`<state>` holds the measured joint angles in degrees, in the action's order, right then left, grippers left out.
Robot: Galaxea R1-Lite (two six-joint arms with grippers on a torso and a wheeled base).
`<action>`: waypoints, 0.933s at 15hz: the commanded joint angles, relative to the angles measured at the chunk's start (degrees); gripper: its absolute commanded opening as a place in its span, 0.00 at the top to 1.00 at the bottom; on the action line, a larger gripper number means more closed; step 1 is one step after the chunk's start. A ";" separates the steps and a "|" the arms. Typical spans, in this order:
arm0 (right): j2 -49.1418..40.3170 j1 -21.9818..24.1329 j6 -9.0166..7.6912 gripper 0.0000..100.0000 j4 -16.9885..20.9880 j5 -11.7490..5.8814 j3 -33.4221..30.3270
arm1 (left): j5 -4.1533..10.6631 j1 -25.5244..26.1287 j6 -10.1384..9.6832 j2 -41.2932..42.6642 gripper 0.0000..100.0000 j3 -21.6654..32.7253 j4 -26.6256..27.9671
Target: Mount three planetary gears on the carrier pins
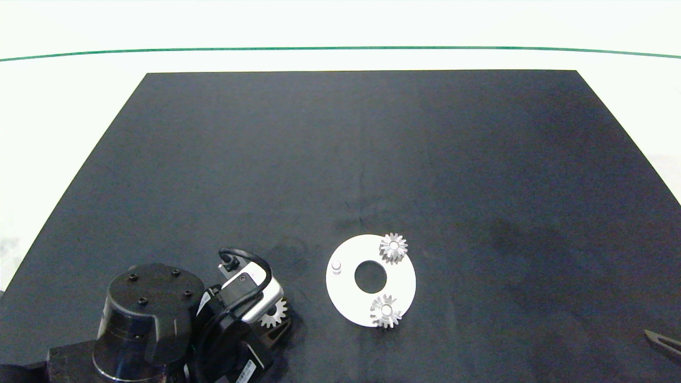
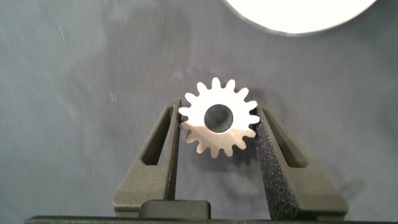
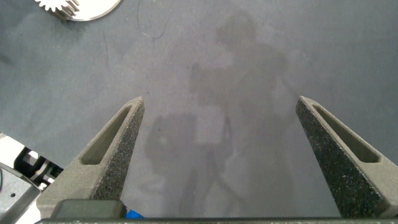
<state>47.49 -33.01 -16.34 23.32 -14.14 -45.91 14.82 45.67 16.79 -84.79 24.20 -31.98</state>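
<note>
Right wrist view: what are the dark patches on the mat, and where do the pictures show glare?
Right wrist view: soft shadows on the mat between the open right gripper fingers. Head view: the table beyond the mat is washed out. Left wrist view: the white disc is glaringly bright.

1. Black mat (image 1: pixel 372 159) covering most of the table, white surface around it.
2. White disc (image 1: pixel 348 298) near the mat's front edge, about midway across.
3. Two planetary gears seated on pins: one (image 1: pixel 393 248) at the disc's far side, one (image 1: pixel 385 311) at its near side.
4. Third pin (image 1: pixel 336 266) bare, on the disc's left.
5. Left gripper (image 1: pixel 274 324) near the front-left corner, third gear (image 1: pixel 273 313) at its fingers.
6. Right gripper's tip (image 1: pixel 662 342) at the mat's right edge.
</note>
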 commanded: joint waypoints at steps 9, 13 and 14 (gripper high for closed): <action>-3.81 1.46 -0.28 0.00 0.23 -0.19 0.03 | 2.14 3.29 3.60 0.32 1.00 17.46 16.51; -3.81 1.46 -0.45 0.00 0.15 -0.19 -0.41 | 2.84 5.40 3.52 -1.79 1.00 19.66 17.30; -3.81 1.55 -0.45 0.00 0.15 -0.19 -0.41 | 2.93 6.19 3.52 -2.40 1.00 19.83 17.30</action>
<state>43.69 -31.52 -16.66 23.34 -14.24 -46.28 17.60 51.10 20.20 -85.99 43.65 -14.54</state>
